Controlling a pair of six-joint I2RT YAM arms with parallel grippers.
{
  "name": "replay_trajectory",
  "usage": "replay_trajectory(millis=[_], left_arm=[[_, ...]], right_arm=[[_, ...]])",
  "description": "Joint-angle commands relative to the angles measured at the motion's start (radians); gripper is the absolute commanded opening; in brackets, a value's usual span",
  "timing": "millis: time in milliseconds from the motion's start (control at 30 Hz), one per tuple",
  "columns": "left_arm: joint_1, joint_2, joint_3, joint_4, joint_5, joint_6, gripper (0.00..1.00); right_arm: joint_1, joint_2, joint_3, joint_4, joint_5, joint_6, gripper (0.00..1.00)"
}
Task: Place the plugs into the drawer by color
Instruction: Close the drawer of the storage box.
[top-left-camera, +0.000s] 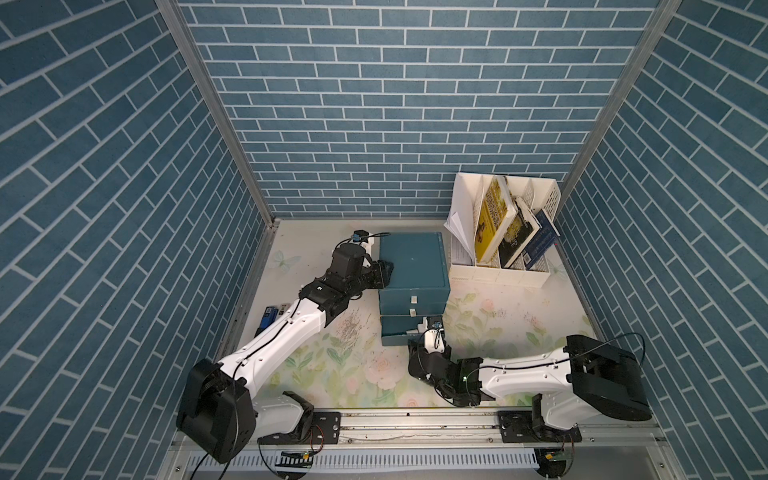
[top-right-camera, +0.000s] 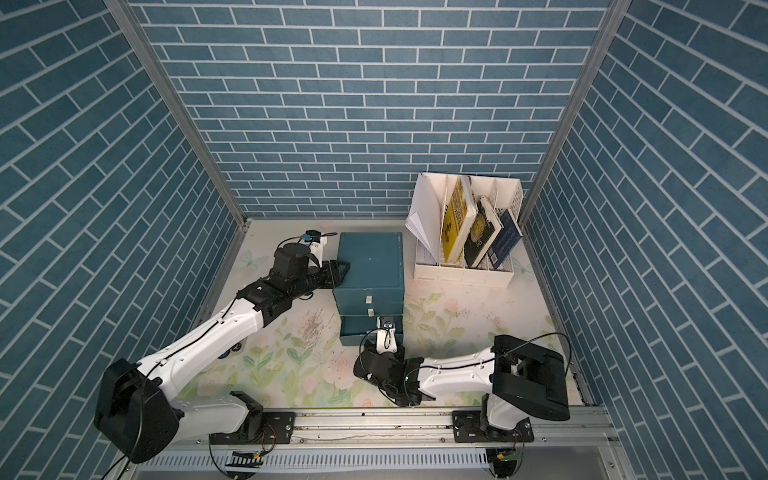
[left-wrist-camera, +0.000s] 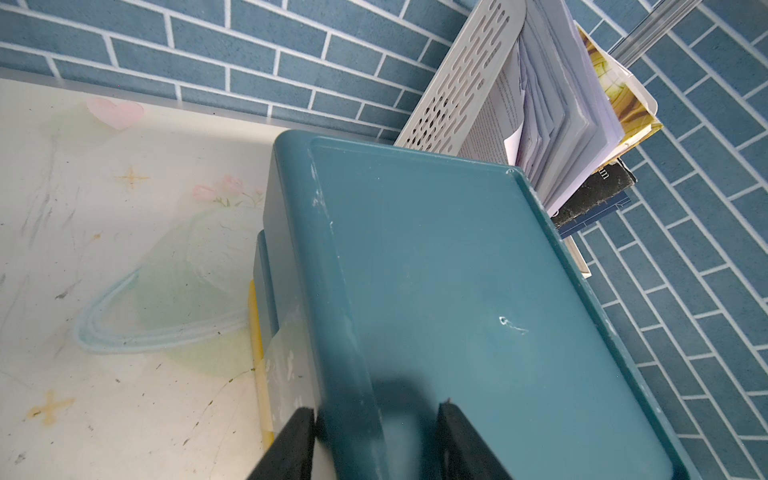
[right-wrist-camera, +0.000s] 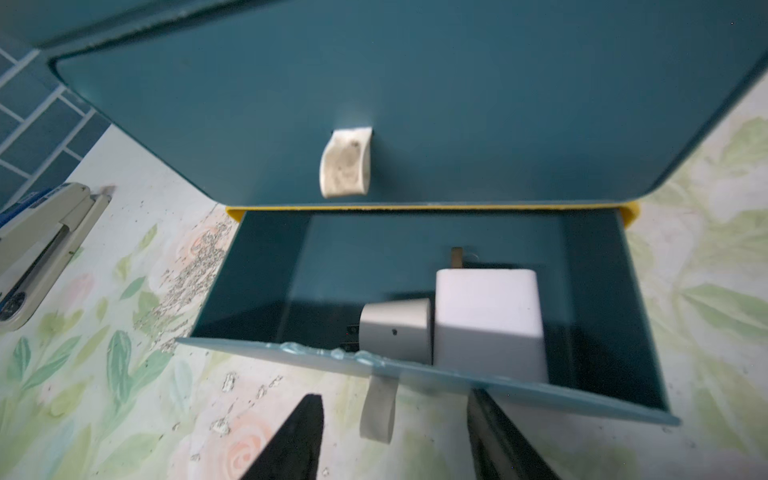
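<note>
The dark teal drawer stands mid-table, its bottom tier pulled out toward me. The right wrist view shows two white plugs lying side by side in that open tier. No other plugs are in view. My right gripper is open just in front of the tier. The white pull tab hangs between its fingers, touching neither. My left gripper is shut on the left top edge of the drawer, one finger outside the side wall and one on the top.
A white slotted book rack with several books stands right of the drawer against the back wall. A blue-and-black gadget lies by the left wall. Brick-patterned walls close in three sides.
</note>
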Motion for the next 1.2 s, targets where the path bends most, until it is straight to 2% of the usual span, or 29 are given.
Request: replay_trajectory(millis=[0, 433, 800, 867, 967, 1167], left_arm=[[0.003, 0.012, -0.046, -0.11, 0.02, 0.025, 0.52], [0.003, 0.013, -0.045, -0.117, 0.02, 0.03, 0.52], [0.003, -0.005, -0.059, -0.123, 0.02, 0.037, 0.52], [0.003, -0.002, -0.057, -0.123, 0.019, 0.038, 0.52], [0.003, -0.002, -0.06, -0.123, 0.021, 0.039, 0.52], [0.003, 0.001, -0.064, -0.118, 0.023, 0.041, 0.52]], right_arm=[[-0.01, 0.009, -0.012, 0.06, 0.081, -0.068, 0.64], [-0.101, 0.014, -0.034, 0.258, -0.012, -0.241, 0.7], [-0.126, 0.067, -0.029, 0.349, -0.033, -0.338, 0.73], [-0.115, 0.076, -0.032, 0.354, -0.053, -0.339, 0.73], [-0.055, 0.061, -0.042, 0.334, -0.019, -0.323, 0.73], [0.046, 0.022, 0.01, 0.117, 0.031, -0.196, 0.73]])
